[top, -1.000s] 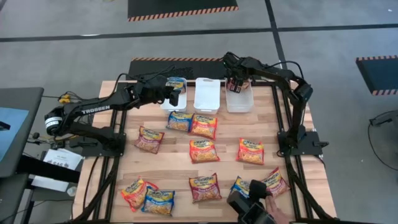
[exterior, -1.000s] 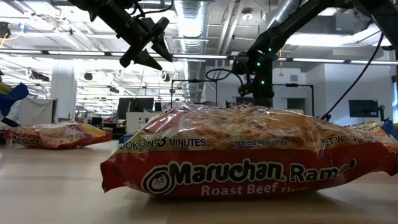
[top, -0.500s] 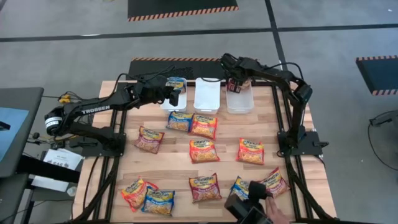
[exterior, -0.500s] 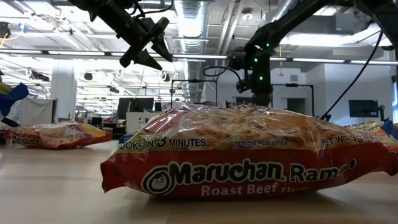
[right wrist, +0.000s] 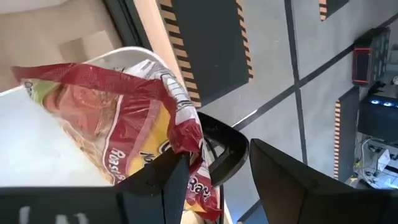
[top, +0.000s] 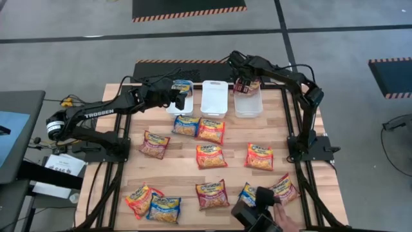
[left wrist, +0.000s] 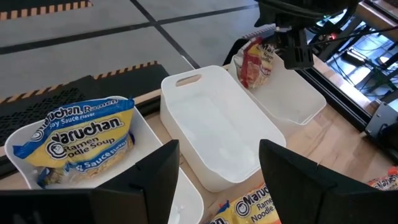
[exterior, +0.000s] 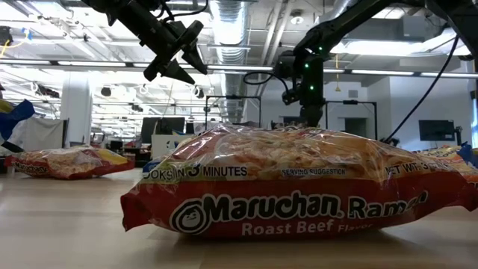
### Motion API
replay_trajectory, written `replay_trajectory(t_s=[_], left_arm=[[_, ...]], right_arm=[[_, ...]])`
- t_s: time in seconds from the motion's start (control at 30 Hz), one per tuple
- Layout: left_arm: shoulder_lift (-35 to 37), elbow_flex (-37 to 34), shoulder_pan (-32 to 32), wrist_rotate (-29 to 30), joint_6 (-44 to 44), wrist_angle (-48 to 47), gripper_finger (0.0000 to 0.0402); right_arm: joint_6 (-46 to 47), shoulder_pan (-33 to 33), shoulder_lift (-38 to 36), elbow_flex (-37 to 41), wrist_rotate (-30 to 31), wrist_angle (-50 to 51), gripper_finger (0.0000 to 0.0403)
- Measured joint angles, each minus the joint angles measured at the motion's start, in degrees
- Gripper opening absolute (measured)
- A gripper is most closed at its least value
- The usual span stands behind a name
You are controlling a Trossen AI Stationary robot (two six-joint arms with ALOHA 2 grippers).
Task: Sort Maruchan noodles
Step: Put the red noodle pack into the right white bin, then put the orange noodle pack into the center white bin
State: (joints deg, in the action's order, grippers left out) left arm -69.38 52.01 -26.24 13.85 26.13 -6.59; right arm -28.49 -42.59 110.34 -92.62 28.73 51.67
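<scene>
Left arm: "TROSSEN" in white letters along the dark link, read in the high view.
Front packet: "Maruchan Ramen" in large white letters on the red band, "Roast Beef Flavor" below it.
Front packet, upper strip: "COOKS IN 3 MINUTES" partly cut off at its start, then "SERVING SUGGESTION" in small print.
Blue packet: "Maruchan Ramen Noodle Soup" on yellow, standing in the end white tray; "Soy Sauce Flavor" on its blue band.
Dark red packet: partial "Roas…" on the red band beside the yellow label.
Packets on the bench: yellow labels too small to read from above.
</scene>
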Motion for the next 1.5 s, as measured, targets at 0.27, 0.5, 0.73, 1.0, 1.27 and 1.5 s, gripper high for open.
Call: replay_trajectory(t_s=[0.27, 0.5, 0.73, 1.0, 1.27, 1.5], left_arm=[[0.0, 0.0, 0.0, 0.0, -0.02, 0.0, 0.0208], [0.0, 0.0, 0.0, -0.02, -0.02, 0.0, 0.0208], [0.0, 0.0, 0.0, -0.93, -0.04, -0.02, 0.0208], [0.0, 0.0, 0.0, -1.36, -0.63, 0.0, 0.0208], [2.92, 0.02, 0.0, -7.9, -0.12, -2.33, 0.0208], [6.93, 0.02, 0.69, -17.88, 4.77, -10.28, 0.0208]], right_arm=[[0.52, 0.68, -0.28, 0.0, 3.52, 4.42, 0.0191], [2.14, 0.68, -1.8, -0.04, 5.99, 6.39, 0.0191], [3.33, 1.41, -5.09, -0.13, 5.65, 5.76, 0.0191], [6.2, 2.57, -8.45, -0.13, 1.56, 4.58, 0.0191], [11.41, 6.18, -18.6, -0.13, -0.8, 4.26, 0.0191], [20.86, 11.44, -26.54, -0.13, -9.95, 4.05, 0.0191]])
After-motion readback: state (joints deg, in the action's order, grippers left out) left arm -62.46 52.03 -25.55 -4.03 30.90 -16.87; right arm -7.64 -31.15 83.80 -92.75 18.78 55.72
